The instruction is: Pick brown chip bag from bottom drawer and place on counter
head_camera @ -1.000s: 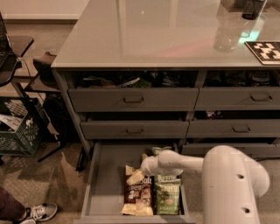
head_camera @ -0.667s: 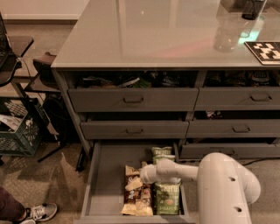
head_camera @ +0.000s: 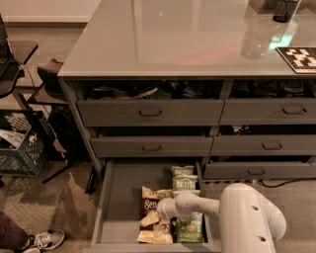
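Observation:
The bottom drawer (head_camera: 121, 197) is pulled out at the lower left of the cabinet. The brown chip bag (head_camera: 148, 200) lies in it with white lettering up, next to green Kettle bags (head_camera: 183, 178). My gripper (head_camera: 162, 211) is at the end of the white arm (head_camera: 197, 205), low inside the drawer and right over the brown bag's right edge. The gripper's tan fingertips show over the brown bag. The pale-grey counter (head_camera: 163, 39) tops the cabinet.
The brown bag's tan lower end and a green bag (head_camera: 188, 230) lie at the drawer's front. The upper drawers (head_camera: 150, 112) stand slightly open with items inside. On the counter are a clear bottle (head_camera: 254, 37), a dark cup (head_camera: 284, 10) and a marker tag (head_camera: 298, 57). A green crate (head_camera: 19, 148) and a shoe (head_camera: 44, 239) are at the left.
The arm's end has moved down toward the front of the drawer, over the brown bag's right edge. The bags have not visibly moved.

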Action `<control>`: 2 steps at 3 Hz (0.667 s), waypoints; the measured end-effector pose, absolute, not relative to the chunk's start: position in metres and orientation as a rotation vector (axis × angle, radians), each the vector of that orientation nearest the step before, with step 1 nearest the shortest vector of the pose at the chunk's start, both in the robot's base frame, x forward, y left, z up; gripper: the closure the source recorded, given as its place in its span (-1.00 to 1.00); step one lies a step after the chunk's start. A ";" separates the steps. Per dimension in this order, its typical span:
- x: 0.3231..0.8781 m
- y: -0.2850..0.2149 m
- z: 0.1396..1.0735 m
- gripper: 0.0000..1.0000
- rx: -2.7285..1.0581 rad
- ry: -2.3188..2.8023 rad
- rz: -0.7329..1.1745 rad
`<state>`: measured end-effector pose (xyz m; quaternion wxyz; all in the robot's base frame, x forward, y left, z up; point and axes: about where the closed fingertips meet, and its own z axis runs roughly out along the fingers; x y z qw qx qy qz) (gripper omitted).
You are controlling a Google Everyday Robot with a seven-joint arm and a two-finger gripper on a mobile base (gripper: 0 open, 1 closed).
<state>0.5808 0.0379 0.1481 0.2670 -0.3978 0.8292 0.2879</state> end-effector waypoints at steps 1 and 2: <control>0.576 0.036 0.138 -1.00 -1.070 2.274 0.766; 0.584 0.032 0.146 -1.00 -1.116 2.357 0.640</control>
